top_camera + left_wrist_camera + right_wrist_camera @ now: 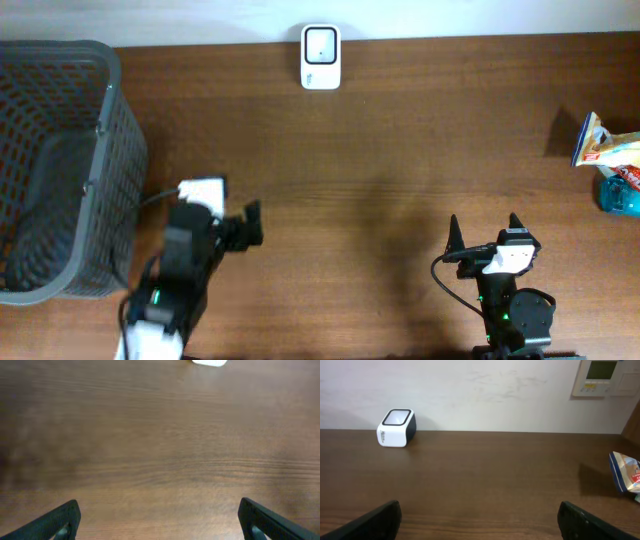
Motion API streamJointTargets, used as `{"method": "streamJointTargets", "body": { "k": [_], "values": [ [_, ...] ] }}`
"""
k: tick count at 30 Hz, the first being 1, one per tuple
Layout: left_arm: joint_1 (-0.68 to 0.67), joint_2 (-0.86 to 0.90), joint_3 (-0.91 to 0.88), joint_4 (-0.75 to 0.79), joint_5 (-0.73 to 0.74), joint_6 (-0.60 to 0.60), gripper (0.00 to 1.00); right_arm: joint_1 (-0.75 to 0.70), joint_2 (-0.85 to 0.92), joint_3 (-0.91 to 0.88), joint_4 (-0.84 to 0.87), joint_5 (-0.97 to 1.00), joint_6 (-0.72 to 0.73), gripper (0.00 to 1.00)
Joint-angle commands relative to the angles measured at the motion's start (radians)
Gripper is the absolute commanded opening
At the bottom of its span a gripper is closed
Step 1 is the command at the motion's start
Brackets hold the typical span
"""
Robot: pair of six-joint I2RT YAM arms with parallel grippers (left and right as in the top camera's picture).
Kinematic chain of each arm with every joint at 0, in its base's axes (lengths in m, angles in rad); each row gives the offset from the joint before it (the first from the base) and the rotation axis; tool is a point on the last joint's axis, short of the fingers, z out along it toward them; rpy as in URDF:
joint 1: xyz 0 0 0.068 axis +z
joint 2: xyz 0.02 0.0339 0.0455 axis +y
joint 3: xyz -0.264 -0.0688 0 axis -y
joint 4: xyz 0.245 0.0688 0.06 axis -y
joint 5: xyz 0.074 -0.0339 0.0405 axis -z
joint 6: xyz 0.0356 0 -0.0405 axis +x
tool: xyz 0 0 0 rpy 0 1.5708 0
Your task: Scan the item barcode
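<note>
The item, a white, orange and yellow snack bag (pixel 606 147), lies at the table's far right edge and shows at the right of the right wrist view (pixel 625 472). A white barcode scanner (pixel 321 57) with a dark window stands at the back middle of the table; the right wrist view has the scanner (pixel 396 428) at far left, and the left wrist view catches only the scanner's edge (pixel 210 362). My left gripper (pixel 240 215) is open over bare wood at front left (pixel 159 516). My right gripper (pixel 484 230) is open at front right (pixel 479 519), holding nothing.
A dark mesh basket (pixel 110 130) fills the left side, close to my left arm. A blue packet (pixel 621 194) lies just in front of the snack bag. A wall with a control panel (pixel 600 376) rises behind the table.
</note>
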Motion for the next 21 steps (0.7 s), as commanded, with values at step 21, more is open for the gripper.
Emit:
{"method": "streamJointTargets", "body": {
  "k": [21],
  "values": [
    [0.165, -0.898, -0.535, 0.269, -0.060, 0.046, 0.99, 0.006, -0.006, -0.007, -0.005, 0.006, -0.007, 0.98]
  ]
}}
